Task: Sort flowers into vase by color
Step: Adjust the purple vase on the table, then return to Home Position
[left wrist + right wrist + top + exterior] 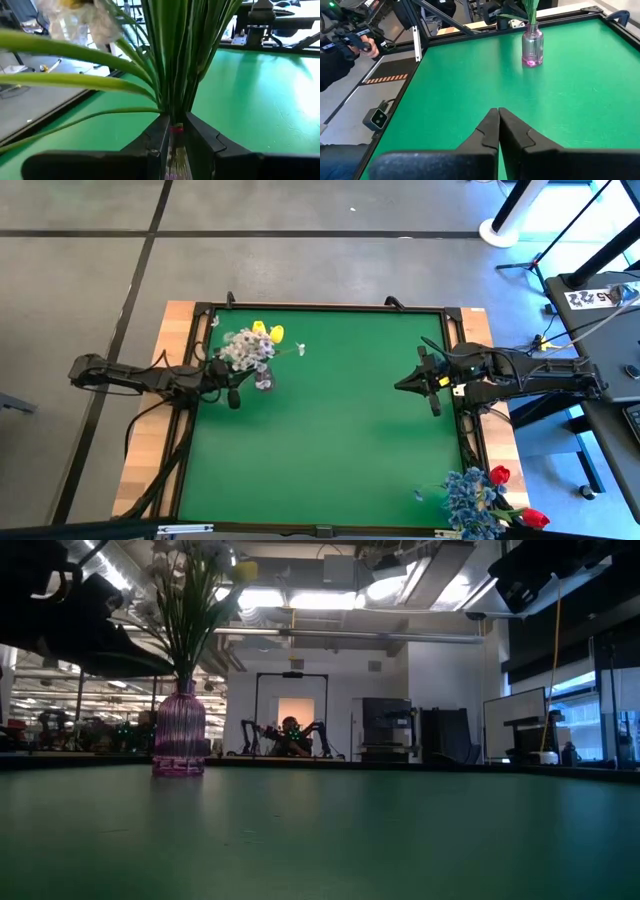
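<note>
Two heaps remained: blue sprays and red tulips lay at the green tabletop's corner nearest the closed, empty right tool, while the left tool clamped stems over the ribbed pink glass vase.

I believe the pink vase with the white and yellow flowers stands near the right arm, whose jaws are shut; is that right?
Not quite: the pink vase with white and yellow flowers stands by the left gripper, as the high view shows. The right gripper is indeed shut.

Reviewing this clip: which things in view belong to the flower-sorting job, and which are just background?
Job:
- pink vase holding white sprays and yellow tulips
- blue sprays and red tulips at the table's corner
- left gripper at the vase's neck
- right gripper, shut, empty

Background:
- person beside the table
- cables beyond the table's edge
</note>
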`<move>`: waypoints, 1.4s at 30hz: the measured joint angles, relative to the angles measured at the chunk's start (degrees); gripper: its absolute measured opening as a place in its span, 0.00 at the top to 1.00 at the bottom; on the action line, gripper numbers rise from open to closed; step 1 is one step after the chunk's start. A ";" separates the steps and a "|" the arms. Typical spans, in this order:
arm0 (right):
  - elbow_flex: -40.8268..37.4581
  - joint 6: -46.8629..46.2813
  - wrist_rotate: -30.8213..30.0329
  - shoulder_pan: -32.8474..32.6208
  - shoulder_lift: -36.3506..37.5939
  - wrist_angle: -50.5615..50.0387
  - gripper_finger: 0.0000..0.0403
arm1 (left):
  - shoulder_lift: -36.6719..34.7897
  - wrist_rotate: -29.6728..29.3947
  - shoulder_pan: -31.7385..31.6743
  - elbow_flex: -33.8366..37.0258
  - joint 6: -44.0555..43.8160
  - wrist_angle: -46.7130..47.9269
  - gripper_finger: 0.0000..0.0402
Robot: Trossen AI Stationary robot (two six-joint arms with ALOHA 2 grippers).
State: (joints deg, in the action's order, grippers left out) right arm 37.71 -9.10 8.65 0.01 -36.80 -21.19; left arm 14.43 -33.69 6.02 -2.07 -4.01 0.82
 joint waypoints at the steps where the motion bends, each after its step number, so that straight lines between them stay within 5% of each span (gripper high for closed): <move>1: 0.00 0.00 0.01 0.02 0.00 0.01 0.98 | 0.24 0.02 0.00 0.00 -0.50 0.00 0.87; 12: 0.00 -0.16 0.05 0.00 0.00 0.00 0.98 | 0.10 2.27 0.02 0.00 -7.62 0.02 0.87; 23: -0.14 2.44 2.80 0.00 4.85 1.22 0.98 | -1.84 14.22 -0.02 -4.12 -4.61 4.78 0.87; 32: -9.81 -0.85 2.90 0.00 13.11 5.56 0.98 | -8.50 14.19 -0.48 -4.59 -10.48 13.74 0.87; 42: -19.95 -0.70 2.03 0.02 14.21 22.66 0.98 | -12.22 17.11 -0.44 -3.05 -11.81 12.70 0.87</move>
State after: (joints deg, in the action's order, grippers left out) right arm 17.76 -9.80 10.68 0.03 -22.59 1.47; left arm 2.21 -16.58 5.58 -5.11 -15.82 13.52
